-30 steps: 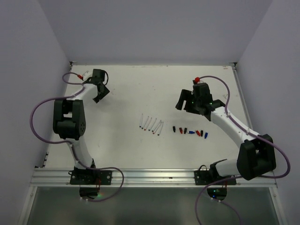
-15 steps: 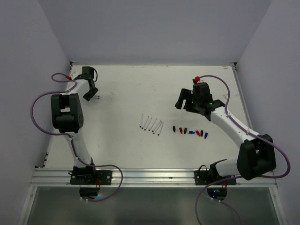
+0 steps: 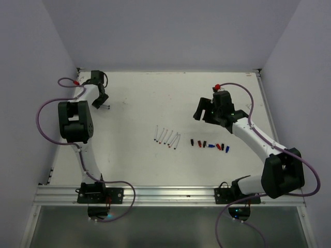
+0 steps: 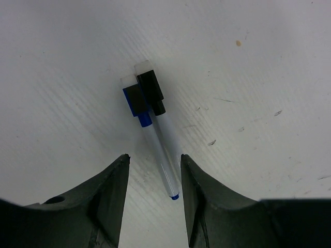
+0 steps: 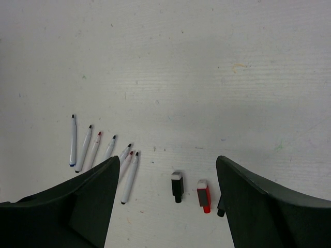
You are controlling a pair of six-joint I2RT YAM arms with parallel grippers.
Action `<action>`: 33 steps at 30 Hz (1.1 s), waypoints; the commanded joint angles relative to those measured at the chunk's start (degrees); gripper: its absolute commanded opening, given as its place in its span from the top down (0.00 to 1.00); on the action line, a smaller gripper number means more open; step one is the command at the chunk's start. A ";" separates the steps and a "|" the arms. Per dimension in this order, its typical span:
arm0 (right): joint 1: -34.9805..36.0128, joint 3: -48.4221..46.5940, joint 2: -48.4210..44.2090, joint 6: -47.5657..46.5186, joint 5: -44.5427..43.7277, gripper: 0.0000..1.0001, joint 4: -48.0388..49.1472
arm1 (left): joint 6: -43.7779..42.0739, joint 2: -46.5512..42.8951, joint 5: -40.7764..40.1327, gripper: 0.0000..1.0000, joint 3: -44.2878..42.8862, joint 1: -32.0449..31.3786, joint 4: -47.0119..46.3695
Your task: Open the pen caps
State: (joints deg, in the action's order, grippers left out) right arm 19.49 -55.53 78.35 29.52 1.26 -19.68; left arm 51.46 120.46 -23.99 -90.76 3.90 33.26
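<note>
Reaching far left, left fingers point(image 4: 111, 201) straddle two capped pens point(image 4: 163, 155)

Middle of the table point(image 3: 134, 111) is wide open between the two arms, easy to pass. Only clutter there: the fanned pens point(image 3: 167, 136) and, just right of them across a small gap, the caps point(image 3: 209, 145). Right gripper point(image 3: 202, 111) hangs spread beyond those. Left gripper point(image 4: 154, 156) is tight in the far-left corner near the wall point(image 3: 31, 77), with two touching capped pens point(image 4: 150, 90) running into its open gap.
</note>
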 commanded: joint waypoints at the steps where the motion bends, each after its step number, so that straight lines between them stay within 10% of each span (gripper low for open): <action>1: 0.11 -0.98 -0.39 -0.95 -1.08 0.21 1.14 | -0.13 1.87 -1.76 0.53 -4.15 0.32 3.21; 23: 0.11 -1.34 -0.74 -1.30 -2.22 0.20 0.17 | -0.57 2.23 -1.67 0.56 0.76 0.32 1.99; 30: 0.03 -1.86 -1.27 -1.30 -2.31 0.20 -0.44 | -0.13 1.09 -3.35 0.97 3.92 0.32 1.91; 33: 0.11 -1.95 -1.35 -1.30 -2.49 0.20 -0.44 | 0.83 -1.63 -3.00 1.00 7.34 0.32 1.64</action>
State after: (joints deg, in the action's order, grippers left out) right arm 19.49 -55.53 78.37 29.26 0.38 -19.90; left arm 50.50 121.03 -25.98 -87.44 3.86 32.99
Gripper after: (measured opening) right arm 0.794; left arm 0.030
